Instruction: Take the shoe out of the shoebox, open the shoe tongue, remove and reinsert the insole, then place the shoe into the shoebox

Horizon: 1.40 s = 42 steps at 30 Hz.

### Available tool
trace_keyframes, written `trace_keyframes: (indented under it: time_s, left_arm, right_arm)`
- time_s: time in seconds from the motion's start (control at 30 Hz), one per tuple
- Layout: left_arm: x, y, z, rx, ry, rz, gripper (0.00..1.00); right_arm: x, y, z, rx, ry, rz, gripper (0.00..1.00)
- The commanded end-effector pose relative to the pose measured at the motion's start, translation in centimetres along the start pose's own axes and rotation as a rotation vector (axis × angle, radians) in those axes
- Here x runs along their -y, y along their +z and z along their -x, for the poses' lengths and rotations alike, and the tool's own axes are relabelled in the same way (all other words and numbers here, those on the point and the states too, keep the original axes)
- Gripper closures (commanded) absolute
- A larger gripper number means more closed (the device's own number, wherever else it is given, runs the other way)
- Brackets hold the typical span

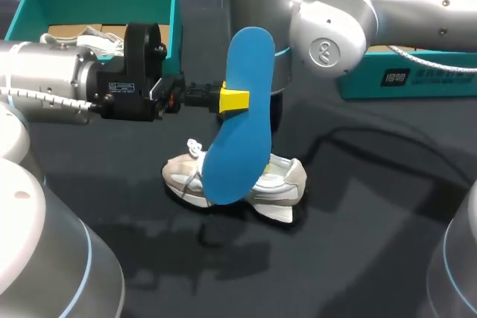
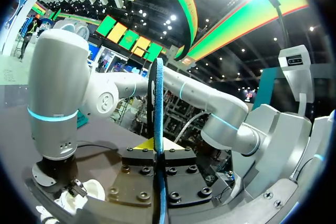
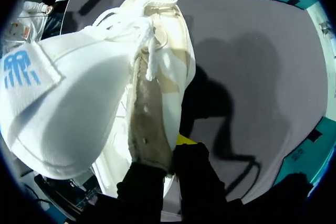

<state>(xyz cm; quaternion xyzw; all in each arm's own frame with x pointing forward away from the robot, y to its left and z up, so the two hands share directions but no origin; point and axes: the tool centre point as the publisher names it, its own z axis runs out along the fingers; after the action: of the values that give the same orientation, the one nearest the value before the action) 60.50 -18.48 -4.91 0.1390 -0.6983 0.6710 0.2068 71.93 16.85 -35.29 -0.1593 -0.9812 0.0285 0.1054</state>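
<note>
A dark table (image 1: 373, 214) is carrying the work, with the teal shoebox (image 1: 30, 5) standing well behind the left gripper (image 1: 233, 99). From above, that claw is pinching the blue insole (image 1: 238, 132) at one long edge and holding it upright just over the shoe (image 1: 287, 176), probably so one end can be fed back in. The right arm (image 1: 328, 35) is reaching down behind the insole (its claw is hiding there).

At the left wrist, the insole is standing edge-on between the fingers (image 2: 176, 148), both of them pressing it.

At the right wrist, the right gripper (image 3: 169, 156) is clamping the shoe's beige collar (image 3: 152, 129), apparently to move it. The tongue (image 3: 52, 93) is lying ahead of it, looking pulled open.
</note>
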Motion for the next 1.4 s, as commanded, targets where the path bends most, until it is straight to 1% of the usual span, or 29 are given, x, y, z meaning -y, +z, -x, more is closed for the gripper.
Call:
trace_keyframes:
  time_s: [0.03, 0.07, 0.5, 0.57, 0.6, 0.67, 0.73, 0.83, 0.87, 1.2, 1.4]
  left_arm:
    - [-0.1, 0.1, 0.0, 0.001, 0.000, -0.002, 1.00]
    - [-0.1, 0.1, 0.0, 0.001, 0.000, -0.002, 1.00]
    - [-0.1, 0.1, 0.0, 0.001, 0.000, -0.002, 1.00]
    - [-0.1, 0.1, 0.0, 0.001, 0.000, -0.002, 1.00]
    - [-0.1, 0.1, 0.0, 0.001, 0.000, -0.002, 1.00]
    - [-0.1, 0.1, 0.0, 0.001, 0.000, -0.002, 1.00]
    - [-0.1, 0.1, 0.0, 0.001, 0.000, -0.002, 1.00]
    - [-0.1, 0.1, 0.0, 0.001, 0.000, -0.002, 1.00]
    - [-0.1, 0.1, 0.0, 0.001, 0.000, -0.002, 1.00]
    - [-0.1, 0.1, 0.0, 0.001, 0.000, -0.002, 1.00]
    - [-0.1, 0.1, 0.0, 0.001, 0.000, -0.002, 1.00]
  right_arm:
    - [1.9, -1.4, -1.3, 0.020, 0.238, 0.091, 1.00]
    - [2.0, -1.3, -1.5, 0.023, 0.307, 0.090, 1.00]
    - [2.0, -1.3, -1.5, 0.023, 0.307, 0.090, 1.00]
    - [2.1, -1.0, -1.5, 0.006, 0.407, 0.143, 1.00]
    - [2.1, -1.0, -1.6, 0.007, 0.462, 0.153, 1.00]
    - [2.2, -0.9, -1.8, 0.004, 0.534, 0.165, 1.00]
    - [2.3, -0.9, -2.3, 0.013, 0.602, 0.159, 1.00]
    - [2.4, -1.0, -3.0, 0.027, 0.701, 0.173, 1.00]
    - [2.6, -1.1, -3.3, 0.024, 0.742, 0.191, 1.00]
    - [2.6, -1.1, -3.3, 0.024, 0.742, 0.191, 1.00]
    - [2.3, -0.2, -3.9, 0.025, 0.863, 0.181, 1.00]
